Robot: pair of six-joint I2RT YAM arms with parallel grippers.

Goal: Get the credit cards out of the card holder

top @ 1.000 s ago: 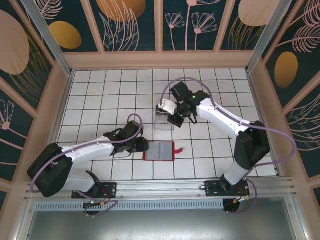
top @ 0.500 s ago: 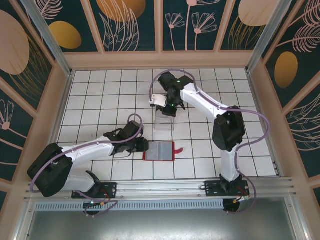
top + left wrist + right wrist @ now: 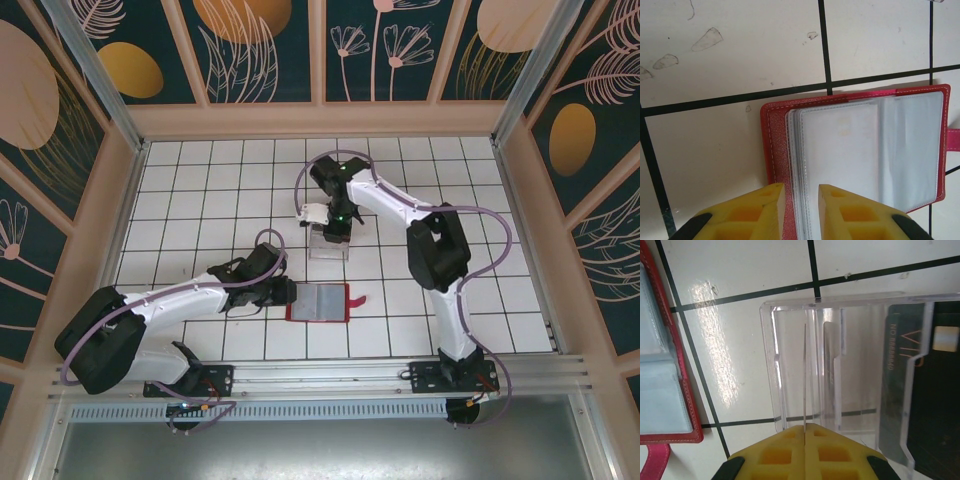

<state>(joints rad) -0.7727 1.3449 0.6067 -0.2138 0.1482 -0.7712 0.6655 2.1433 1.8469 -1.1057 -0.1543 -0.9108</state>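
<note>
The red card holder point(image 3: 322, 303) lies open on the tiles, its clear sleeves point(image 3: 865, 150) facing up. My left gripper point(image 3: 801, 200) stands at its left edge, the yellow fingers point(image 3: 771, 212) closed to a narrow gap with the red cover edge and the sleeve stack between them. My right gripper point(image 3: 804, 432) is shut on a thin credit card point(image 3: 804, 375) seen edge-on, over a clear plastic box point(image 3: 840, 365). A dark credit card point(image 3: 932, 405) sits in the right part of that box. In the top view the right gripper point(image 3: 335, 226) hovers over the box point(image 3: 328, 245).
The red closing tab point(image 3: 358, 298) sticks out from the holder's right side. The right arm's upper link point(image 3: 435, 250) stands folded to the right of the box. Wooden walls point(image 3: 320, 120) ring the white tiled floor.
The right arm has folded in a little further and its gripper has come down with the card, above the box. The left arm and the card holder have not moved.
</note>
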